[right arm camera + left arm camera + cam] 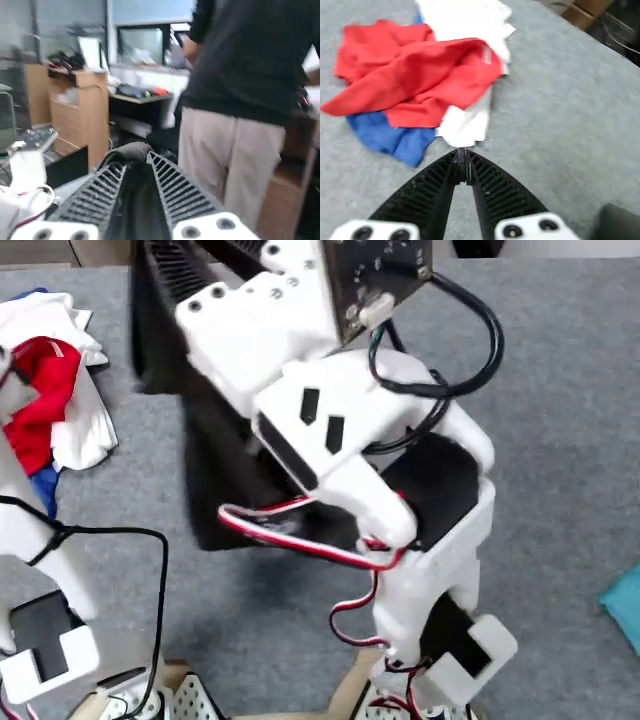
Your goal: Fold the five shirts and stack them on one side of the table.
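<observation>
My right pincer (144,156) is up high, clamped on the black shirt (213,480), which hangs beneath it down to the table (560,100). My left pincer (465,167) is pressed together and empty. The red shirt (415,70), white shirt (465,125) and blue shirt (390,137) lie heaped just ahead of its tips. I judge I should lower the black cloth slowly so it spreads flat, apart from that heap.

Looks like a robotics lab or workshop to me: grey felt worktop (560,390), arms (300,340) trailing loose cables (110,531), plus wooden cabinets (80,115) and a cluttered desk (140,95) in the room behind.
</observation>
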`<action>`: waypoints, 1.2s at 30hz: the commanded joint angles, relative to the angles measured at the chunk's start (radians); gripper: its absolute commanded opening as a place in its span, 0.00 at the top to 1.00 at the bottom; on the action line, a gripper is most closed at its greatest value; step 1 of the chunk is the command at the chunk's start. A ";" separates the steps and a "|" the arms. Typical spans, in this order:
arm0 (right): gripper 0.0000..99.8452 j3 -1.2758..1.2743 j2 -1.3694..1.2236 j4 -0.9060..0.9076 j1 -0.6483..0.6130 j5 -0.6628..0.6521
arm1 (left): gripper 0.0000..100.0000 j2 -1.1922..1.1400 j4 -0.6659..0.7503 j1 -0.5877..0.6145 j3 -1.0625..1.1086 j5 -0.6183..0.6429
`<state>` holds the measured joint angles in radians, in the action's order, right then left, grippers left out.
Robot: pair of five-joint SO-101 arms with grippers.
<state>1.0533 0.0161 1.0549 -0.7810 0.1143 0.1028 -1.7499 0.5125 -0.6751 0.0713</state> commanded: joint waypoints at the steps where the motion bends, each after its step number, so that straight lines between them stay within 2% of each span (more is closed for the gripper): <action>1: 1.00 0.038 -0.016 -0.038 0.008 -0.021 | 0.98 0.007 -0.002 0.031 0.043 0.006; 11: 1.00 -0.179 -0.186 -0.032 0.255 -0.025 | 0.98 0.016 -0.002 -0.071 0.307 0.006; 18: 1.00 -0.239 -0.449 -0.175 0.438 -0.026 | 0.98 0.016 -0.002 -0.124 0.324 0.005; 22: 1.00 -0.228 -0.572 -0.180 0.532 -0.043 | 0.98 0.008 -0.002 -0.130 0.327 0.003; 26: 1.00 -0.217 -0.607 -0.140 0.556 -0.057 | 0.98 0.005 0.000 -0.183 0.354 0.006; 28: 1.00 -0.219 -0.607 -0.123 0.555 -0.057 | 0.98 0.005 0.000 -0.258 0.417 0.006; 32: 1.00 -0.219 -0.605 -0.091 0.553 -0.057 | 0.88 0.005 0.041 -0.368 0.629 0.064; 36: 1.00 -0.223 -0.607 -0.060 0.558 -0.071 | 0.84 0.005 0.158 -0.371 0.861 0.153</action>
<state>0.8155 -0.5961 0.9812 -0.2409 0.0529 0.1028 -1.6640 0.1550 0.0491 0.1818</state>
